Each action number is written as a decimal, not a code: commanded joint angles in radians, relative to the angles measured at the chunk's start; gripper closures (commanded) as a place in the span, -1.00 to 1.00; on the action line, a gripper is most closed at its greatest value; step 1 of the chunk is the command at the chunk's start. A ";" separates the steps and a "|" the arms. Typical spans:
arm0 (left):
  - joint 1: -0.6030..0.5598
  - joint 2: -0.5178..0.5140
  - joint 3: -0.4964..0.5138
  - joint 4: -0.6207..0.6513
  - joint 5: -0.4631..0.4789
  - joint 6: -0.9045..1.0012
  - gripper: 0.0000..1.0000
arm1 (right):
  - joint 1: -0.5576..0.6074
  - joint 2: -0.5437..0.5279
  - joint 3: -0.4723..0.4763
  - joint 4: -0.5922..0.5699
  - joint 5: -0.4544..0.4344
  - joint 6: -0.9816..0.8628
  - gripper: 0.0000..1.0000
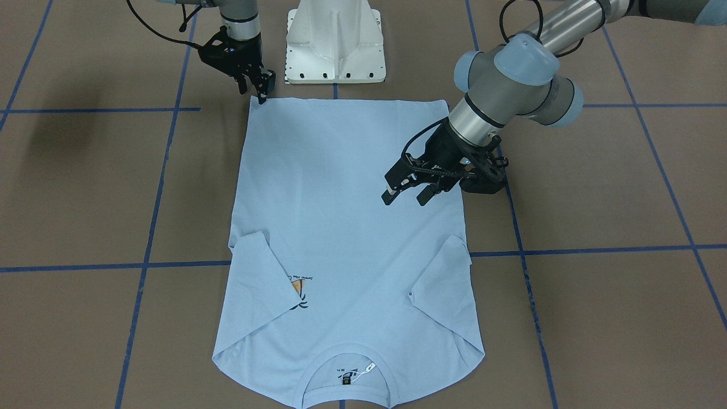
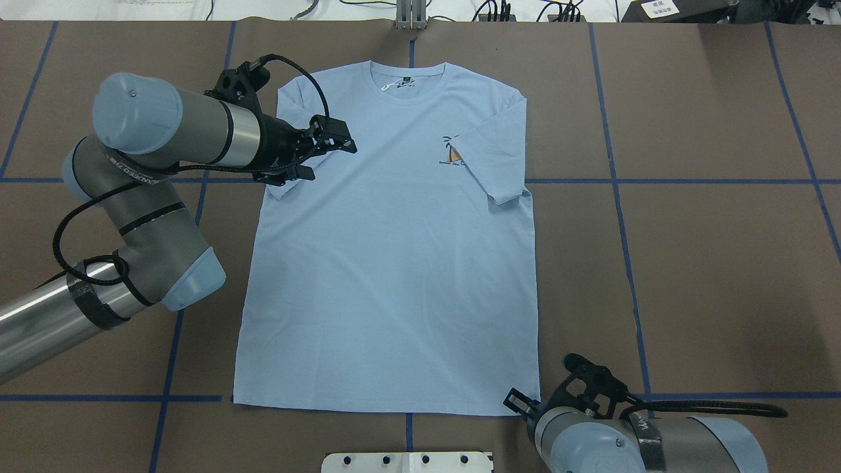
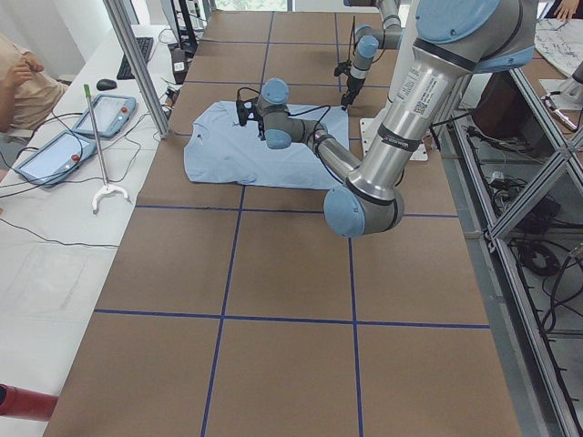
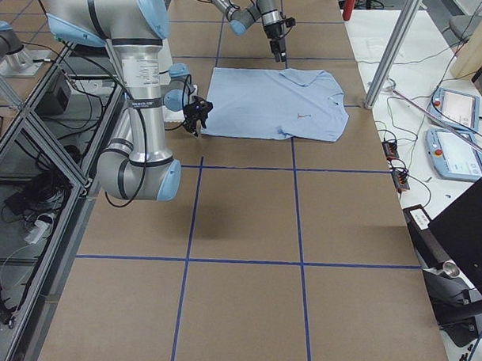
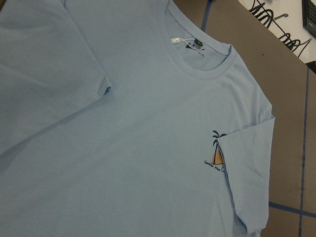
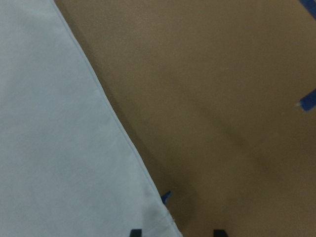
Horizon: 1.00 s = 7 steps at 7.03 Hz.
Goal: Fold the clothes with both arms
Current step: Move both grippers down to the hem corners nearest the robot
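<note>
Brown table covering [image 1: 596, 187], crossed by blue tape lines [image 1: 568, 250], carries the light blue T-shirt [image 1: 341, 216]. It lies flat and face up in front of the white pedestal base [image 1: 335, 42], hem towards the base and collar [image 1: 346, 355] towards the far edge. Both sleeves are turned in over the chest. The one on the robot's right [image 1: 258, 278] covers part of the palm print [image 1: 298, 292]. The black neck label [image 1: 345, 379] shows inside the collar.

The left gripper [image 1: 406, 196] hangs over the shirt's body near its left edge, pointing down and tilted inwards. Its fingers are spread and hold nothing. From overhead, the left arm [image 2: 151, 197] and its black cable cover the folded left sleeve.

The right gripper [image 1: 254, 91] points down at the hem corner beside the base. Its wrist camera shows two fingertips [image 6: 217, 232] apart, with the corner of the cloth lying between them, not pinched. From overhead, the right arm [image 2: 650, 440] hides only part of that gripper.

Off to the side runs a white bench [image 3: 55, 228] with two handheld control tablets [image 3: 105, 114], a keyboard [image 3: 141, 53], loose cables and a white stick [image 3: 96, 146]. A metal post [image 3: 137, 64] stands between bench and table. A person's arm [image 3: 18, 82] rests at the bench's far end.
</note>
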 commanded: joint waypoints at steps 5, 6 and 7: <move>0.069 0.061 -0.116 0.010 0.000 -0.033 -0.97 | 0.018 0.008 0.032 0.000 0.008 0.004 1.00; 0.145 0.136 -0.241 0.105 0.028 -0.034 -0.98 | 0.018 0.008 0.034 0.000 0.008 0.004 1.00; 0.298 0.258 -0.389 0.245 0.189 -0.034 -0.99 | 0.019 0.011 0.036 0.000 0.009 0.001 1.00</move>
